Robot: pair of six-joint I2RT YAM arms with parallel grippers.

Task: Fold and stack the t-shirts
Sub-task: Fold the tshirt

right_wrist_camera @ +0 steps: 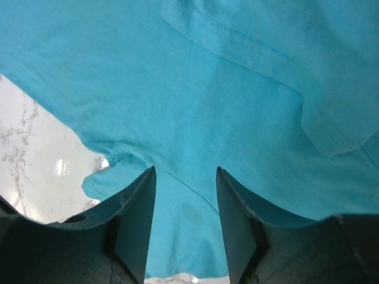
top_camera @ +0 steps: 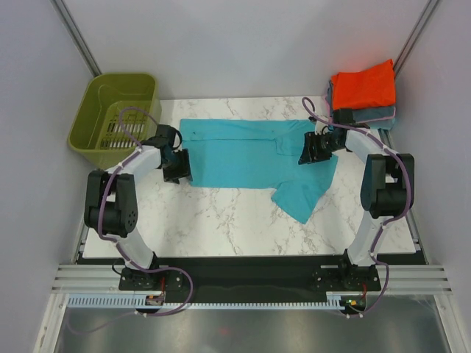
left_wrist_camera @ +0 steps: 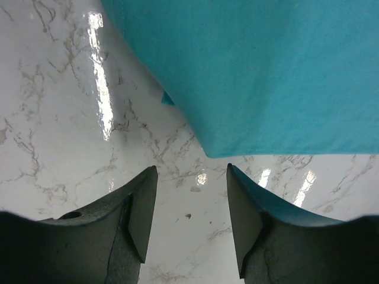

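While the next fold was not yet made, the glossy, marble-patterned table [top_camera: 243,228] lay under both claws. The teal t-shirt [top_camera: 243,154] lay on it with its far side already folded over. Its long axis ran from the left claw [top_camera: 176,168] across to the right claw [top_camera: 313,151], so each arm served one end. One sleeve [top_camera: 302,195] trailed out on the near side of the right claw.

An olive-green plastic basket [top_camera: 88,125] with slotted walls stood beyond the left claw and outboard of it, well apart from the cloth. Beyond the right claw, the folded orange-red t-shirt [top_camera: 364,88] rested on the folded grey-blue t-shirt [top_camera: 375,115].

In the left wrist view, the left claw [left_wrist_camera: 192,171] stood moderately wide and held nothing; bare table showed between its dark, wedge-shaped fingers [left_wrist_camera: 142,213]. The smooth knit cloth [left_wrist_camera: 266,71] lay directly ahead and to the right of it. The nearest corner [left_wrist_camera: 216,151] pointed into the gap just beyond the fingertips.

In the right wrist view, the right claw [right_wrist_camera: 185,171] was likewise parted, directly above the shirt [right_wrist_camera: 177,89]. No cloth was pinched. The tips were clear of the fabric. A stitched hem [right_wrist_camera: 249,41] crossed ahead of it.

The left claw appeared the better placed for a corner grasp, requiring only a short advance.
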